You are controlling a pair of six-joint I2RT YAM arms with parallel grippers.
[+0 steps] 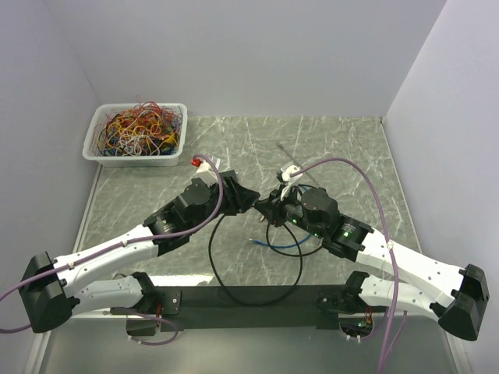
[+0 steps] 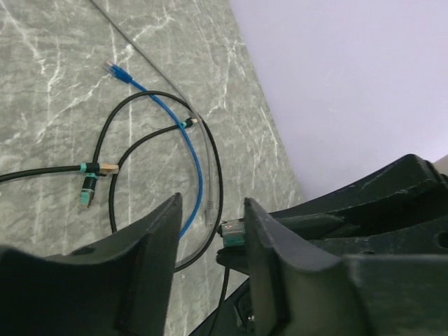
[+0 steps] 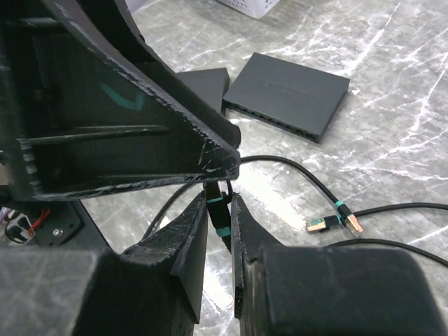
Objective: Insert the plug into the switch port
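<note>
The plug, black with a teal band, is clamped between the closed fingers of the right gripper above the middle of the table. The left gripper is brought against it from the left, its 2 fingers held apart, with the plug's tip seen just beside 1 finger. The switch is laid flat on the table, well apart from the plug. A blue cable and black cables are spread nearby.

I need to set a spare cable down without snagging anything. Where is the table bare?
Free: the far right corner against the right wall, and the marble between the wire basket and the left arm. Crowded: centre front, where the black cable and blue cable loop.
</note>
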